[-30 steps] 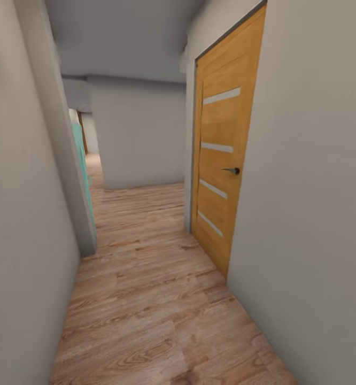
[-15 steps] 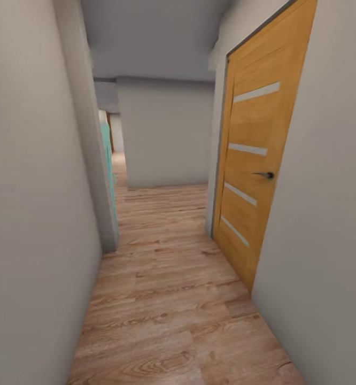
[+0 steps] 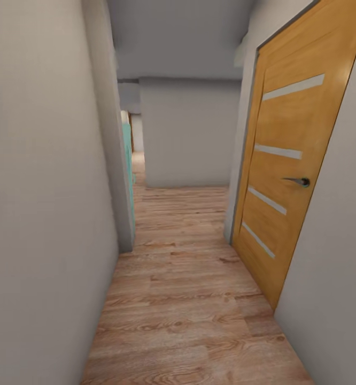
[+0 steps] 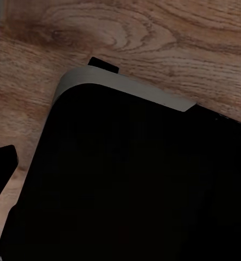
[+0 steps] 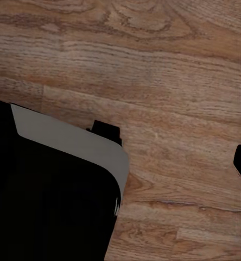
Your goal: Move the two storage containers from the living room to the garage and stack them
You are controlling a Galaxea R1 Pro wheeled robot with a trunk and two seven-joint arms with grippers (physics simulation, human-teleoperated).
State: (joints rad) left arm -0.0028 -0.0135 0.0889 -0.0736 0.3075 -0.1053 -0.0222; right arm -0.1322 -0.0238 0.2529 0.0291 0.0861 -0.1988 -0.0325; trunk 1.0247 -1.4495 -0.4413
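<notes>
Head view: I roll down a narrow hallway, wooden door (image 3: 282,176) at my right; each claw hangs over plank floor (image 3: 194,321), grip state impossible to tell.

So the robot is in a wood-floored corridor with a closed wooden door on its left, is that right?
Not quite: in the head view the closed wooden door is on the robot's right, not its left. The wood floor and the corridor are as you say.
</notes>
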